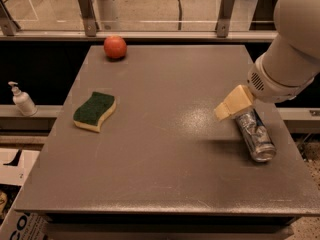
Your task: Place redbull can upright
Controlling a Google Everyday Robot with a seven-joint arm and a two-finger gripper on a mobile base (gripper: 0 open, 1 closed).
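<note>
Three things sit on the grey bench: a can, a sponge and an apple; the can lies on its side at about 4 o'clock from the bench's middle, near the right edge; its long axis runs roughly from 11 o'clock to 5 o'clock, with one round end facing the near edge; silver metal with pale patches shows along its side, and which end is the top I cannot tell.

One white arm comes in from the upper right corner; its beige pincer sits at the far end of the can, at about 3 o'clock from the bench's middle, and overlaps that end in the view; whether the pincer is spread, pressed together or pinching the can cannot be told; a dark shadow lies on the bench just left of the can.

The sponge, green on top and yellow below, lies flat at 9 o'clock, well apart from the can; the red apple rests at 11 o'clock, near the far edge; both stand clear of the arm.

Off the bench at 9 o'clock a small white pump bottle stands upright on a low ledge; a cardboard box shows at 8 o'clock, below the bench's left side; beyond the far edge, at 12 o'clock, runs a glass rail on metal posts.
</note>
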